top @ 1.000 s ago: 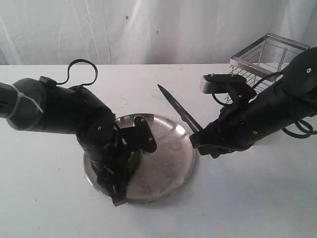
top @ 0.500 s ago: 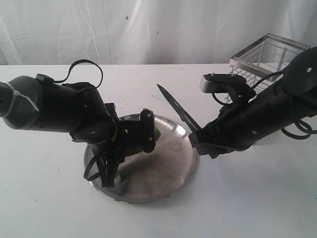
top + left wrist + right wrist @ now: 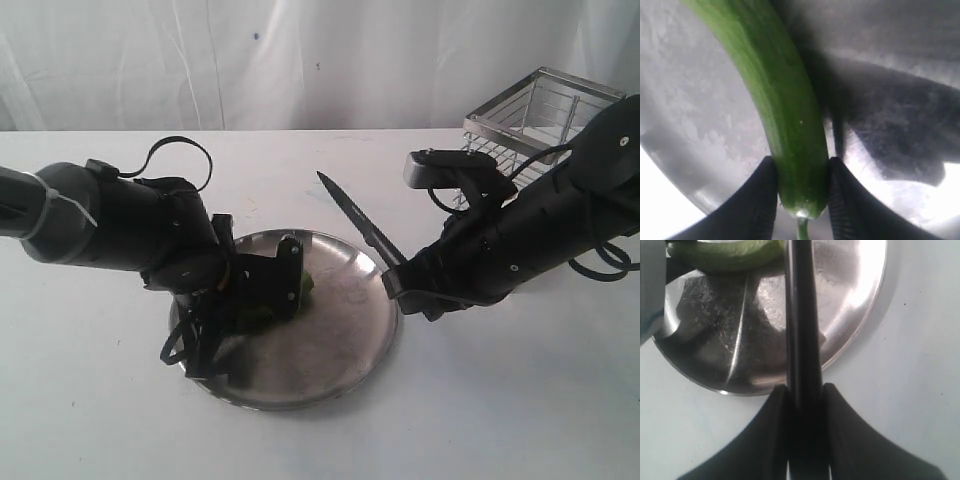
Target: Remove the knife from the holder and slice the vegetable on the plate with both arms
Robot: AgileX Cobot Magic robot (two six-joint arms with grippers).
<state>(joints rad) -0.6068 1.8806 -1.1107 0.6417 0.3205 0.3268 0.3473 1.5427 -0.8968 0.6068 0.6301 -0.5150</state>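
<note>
On the scuffed steel plate [image 3: 345,345], the left gripper [image 3: 802,175] pinches the slender green chili [image 3: 785,110]; the right gripper [image 3: 804,390] clamps the slim black knife [image 3: 802,315] crosswise, near.

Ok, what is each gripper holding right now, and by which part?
The left gripper pinches the chili near its stem end; the right gripper grips the knife by its handle end.

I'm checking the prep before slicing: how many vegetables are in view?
1. A green chili is over the plate's left half, pinched near its stem end by the left gripper. The left arm covers part of the plate, so more may be hidden.
</note>
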